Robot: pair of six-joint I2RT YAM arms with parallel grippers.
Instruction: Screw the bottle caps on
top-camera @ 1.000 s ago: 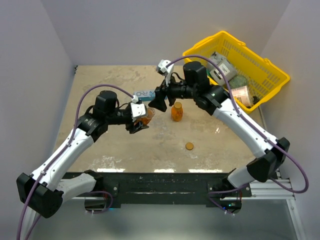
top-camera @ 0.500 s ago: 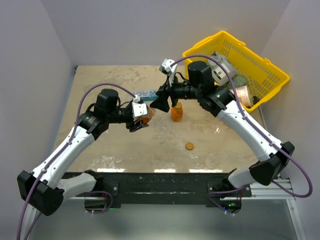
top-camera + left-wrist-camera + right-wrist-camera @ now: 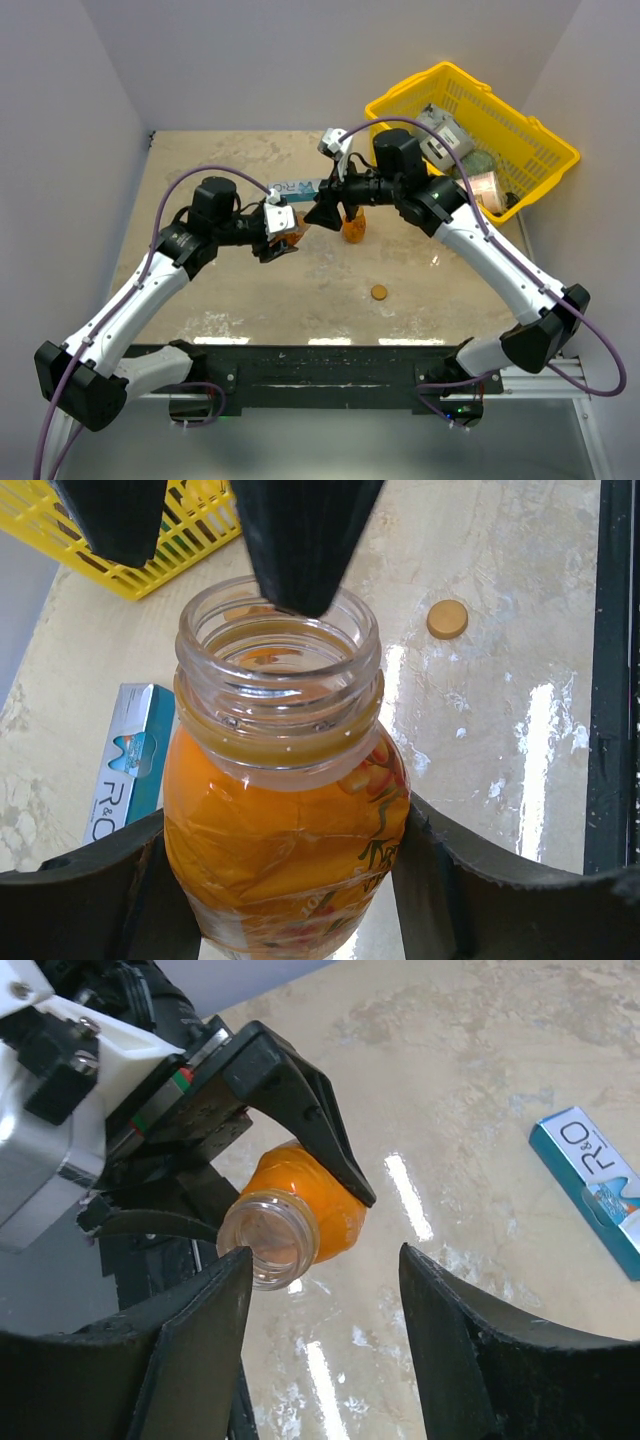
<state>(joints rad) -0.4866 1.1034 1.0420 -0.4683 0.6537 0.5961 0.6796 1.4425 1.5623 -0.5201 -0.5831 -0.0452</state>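
My left gripper (image 3: 278,238) is shut on an orange bottle (image 3: 292,231) and holds it tilted above the table. In the left wrist view the bottle (image 3: 285,810) sits between my fingers (image 3: 470,880), its mouth open and bare. My right gripper (image 3: 322,211) is open and empty, its jaws just in front of that mouth. The right wrist view shows the bottle (image 3: 300,1215) beside my left fingertip (image 3: 215,1295). A second orange bottle (image 3: 352,226) stands upright behind the right gripper. One brownish-orange cap (image 3: 378,292) lies flat on the table and also shows in the left wrist view (image 3: 447,619). No other cap is in view.
A blue-and-white box (image 3: 295,187) lies behind the grippers and shows in the wrist views (image 3: 125,760) (image 3: 590,1185). A yellow basket (image 3: 540,135) with several items stands at the back right. White walls close in the left, back and right sides.
My right gripper has edged down and closer to the mouth of the held bottle. My left gripper and its bottle have barely moved. The cap on the table has stayed put.
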